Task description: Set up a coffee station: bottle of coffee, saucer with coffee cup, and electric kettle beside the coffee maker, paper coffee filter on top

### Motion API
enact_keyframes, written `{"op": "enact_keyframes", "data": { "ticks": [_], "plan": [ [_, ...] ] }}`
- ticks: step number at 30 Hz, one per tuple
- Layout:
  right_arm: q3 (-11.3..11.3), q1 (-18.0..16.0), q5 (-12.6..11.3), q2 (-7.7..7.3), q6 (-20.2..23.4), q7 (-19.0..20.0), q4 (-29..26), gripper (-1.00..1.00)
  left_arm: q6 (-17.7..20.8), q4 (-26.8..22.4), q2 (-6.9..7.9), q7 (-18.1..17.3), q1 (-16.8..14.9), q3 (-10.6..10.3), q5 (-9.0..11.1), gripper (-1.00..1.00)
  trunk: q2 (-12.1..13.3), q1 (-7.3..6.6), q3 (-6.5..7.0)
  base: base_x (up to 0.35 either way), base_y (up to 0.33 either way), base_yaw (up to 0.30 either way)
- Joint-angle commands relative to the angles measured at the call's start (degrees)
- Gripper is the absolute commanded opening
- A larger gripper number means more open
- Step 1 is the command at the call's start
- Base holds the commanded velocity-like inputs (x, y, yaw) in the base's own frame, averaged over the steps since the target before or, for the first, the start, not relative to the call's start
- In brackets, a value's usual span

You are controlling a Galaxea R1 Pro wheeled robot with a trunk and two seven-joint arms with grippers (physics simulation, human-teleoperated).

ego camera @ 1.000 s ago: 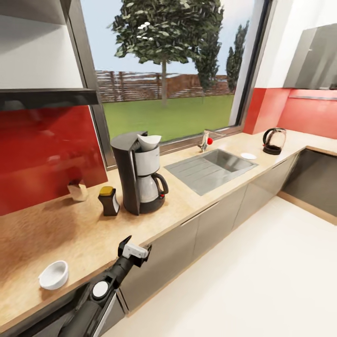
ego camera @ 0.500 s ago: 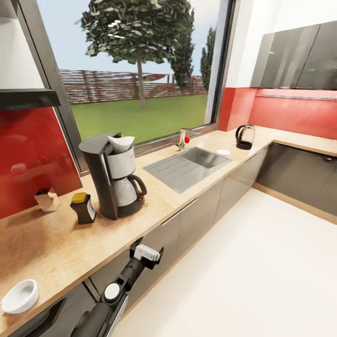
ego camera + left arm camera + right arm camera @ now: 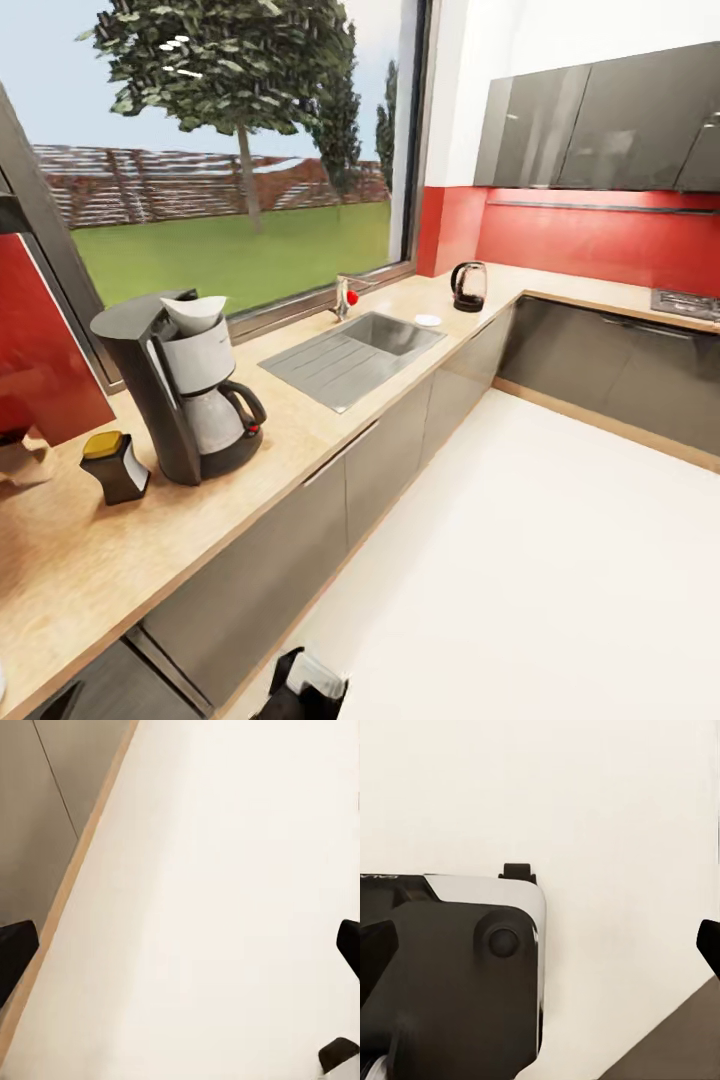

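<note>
Coffee maker (image 3: 180, 385): stands on the surface (image 3: 300, 440) at about nine o'clock in the head view, black body, glass carafe, handle turned toward the room.
Paper coffee filter (image 3: 193, 313): white cone seated in the top of the coffee maker, rim up.
Bottle of coffee (image 3: 115, 466): just beside the coffee maker, on its nine o'clock side, upright on the surface.
Electric kettle (image 3: 468, 286): far along the surface at about one o'clock, near the corner, well apart from the coffee maker.
Saucer (image 3: 428, 320): small white disc between the sink (image 3: 350, 355) and the kettle, flat on the surface.
Left tool (image 3: 180, 945): fingers wide apart, nothing between them, pale floor beneath.
Right tool (image 3: 547, 937): fingers also spread with nothing held; a dark and white robot part sits beneath it.
Step in hand, as a judgement: travelling toward the kettle and saucer end. To do it well, stop square to the surface and near enough that an arm reaches without stretching, arms tucked clear of the cabinet fronts.
Surface: long beige wood-look slab over grey cabinets, turning a corner at two o'clock.
Room: large window with tree and lawn at eleven o'clock, red backsplash, dark wall cabinets at one o'clock, cream floor.
</note>
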Motion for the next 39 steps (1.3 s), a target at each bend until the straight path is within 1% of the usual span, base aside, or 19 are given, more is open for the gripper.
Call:
{"op": "enact_keyframes", "data": {
  "ticks": [1, 2, 5, 6, 7, 8, 9, 10, 11, 12, 13, 15, 16, 18, 19, 20, 24, 27, 39],
  "plan": [
    [0.47, -0.02, -0.49, -0.14, 0.32, -0.04, -0.65, 1.00, -0.19, 3.01, 0.19, 0.19, 0.05, 0.24, -0.57, 1.00, -0.11, 0.03, -0.11, 0.000, 0.000, -0.300],
    [0.47, -0.02, -0.49, -0.42, 0.35, -0.05, -1.61, 1.00, -0.11, 7.47, 0.83, 0.92, 0.18, 0.40, -0.52, 1.00, -0.11, 0.03, -0.11, 0.000, 0.000, -0.300],
    [0.47, -0.02, -0.49, -0.65, 0.38, -0.06, -2.82, 1.00, 0.29, 16.19, 2.37, 4.40, 0.37, 0.56, -0.29, 1.00, -0.11, 0.03, -0.11, 0.000, 0.000, -0.300],
    [0.47, -0.02, -0.51, -0.67, 0.38, -0.04, -2.91, 1.00, 0.33, 17.66, 2.56, 5.32, 0.38, 0.58, -0.27, 1.00, -0.11, 0.03, -0.11, 0.000, 0.000, -0.300],
    [0.47, -0.02, -0.53, -0.66, 0.39, -0.03, -3.05, 1.00, 0.43, 20.59, 2.85, 7.41, 0.40, 0.61, -0.20, 1.00, -0.11, 0.03, -0.11, 0.000, 0.000, -0.300],
    [0.47, -0.02, -0.54, -0.66, 0.39, -0.02, -3.09, 1.00, 0.47, 22.06, 2.97, 8.54, 0.41, 0.62, -0.17, 1.00, -0.11, 0.03, -0.11, 0.000, 0.000, -0.299],
    [0.47, -0.02, -0.58, -0.65, 0.39, 0.00, -3.19, 1.00, 0.50, 25.04, 3.14, 10.88, 0.44, 0.64, -0.11, 1.00, -0.11, 0.03, -0.11, 0.000, 0.000, -0.297],
    [0.41, -0.02, -0.70, -0.57, 0.39, 0.02, -3.35, 1.00, 0.50, 32.09, 3.34, 15.82, 0.51, 0.71, 0.06, 1.00, -0.11, 0.03, -0.11, 0.000, 0.000, -0.205],
    [0.41, -0.02, -0.77, -0.44, 0.35, 0.02, -3.64, 1.00, 0.48, 35.20, 3.36, 17.47, 0.94, 0.80, 0.54, 1.00, -0.11, 0.03, -0.11, 0.000, 0.000, -0.105],
    [0.47, -0.02, -0.79, -0.32, 0.33, 0.02, -4.22, 1.00, 0.53, 36.42, 3.26, 18.23, 1.65, 1.01, 1.41, 1.00, -0.11, 0.03, -0.11, 0.000, 0.000, -0.067],
    [0.50, -0.02, -0.78, -0.27, 0.33, 0.04, -4.56, 1.00, 0.54, 36.85, 3.17, 18.59, 2.02, 1.19, 1.97, 1.00, -0.11, 0.03, -0.11, 0.000, 0.000, -0.054],
    [0.61, -0.02, -0.74, -0.14, 0.24, 0.28, -5.88, 1.00, 0.70, 38.13, 2.73, 21.55, 3.31, 2.38, 6.32, 1.00, -0.11, 0.03, -0.11, 0.000, 0.000, -0.021],
    [0.61, -0.02, -0.73, -0.13, 0.24, 0.30, -5.97, 1.00, 0.75, 38.23, 2.69, 22.14, 3.40, 2.50, 7.01, 1.00, -0.11, 0.03, -0.11, 0.000, 0.000, -0.011],
    [0.63, -0.02, -0.68, -0.36, 0.23, 0.35, -6.17, 1.00, 1.17, 38.49, 2.65, 24.16, 3.80, 2.84, 9.93, 1.00, -0.11, 0.03, -0.11, 0.000, 0.000, -0.005],
    [0.65, -0.02, -0.68, -0.43, 0.24, 0.36, -6.17, 1.00, 1.61, 38.52, 2.65, 24.55, 4.03, 2.91, 10.76, 1.00, -0.11, 0.03, -0.11, 0.000, 0.000, -0.002],
    [0.70, -0.02, -0.67, -0.56, 0.24, 0.37, -6.11, 1.00, 3.52, 38.57, 2.65, 24.98, 4.62, 2.94, 11.68, 1.00, -0.11, 0.03, -0.11, 0.000, 0.000, 0.000],
    [0.71, -0.02, -0.66, -0.60, 0.24, 0.28, -6.09, 1.00, 8.20, 38.59, 2.79, 25.27, 5.28, 2.95, 12.16, 1.00, -0.11, 0.03, -0.11, 0.000, 0.000, 0.000],
    [0.66, -0.02, -0.73, -0.57, 0.29, 0.08, -6.06, 1.00, 10.14, 38.59, 3.03, 25.36, 5.64, 2.93, 12.24, 1.00, -0.11, 0.03, -0.11, 0.000, 0.000, 0.000],
    [0.76, -0.02, -0.75, -0.14, 0.22, 0.11, -5.28, 1.00, 10.85, 38.59, 2.56, 25.37, 6.14, 2.78, 12.23, 1.00, -0.11, 0.03, -0.11, 0.000, 0.000, -0.009]
  ]
}}
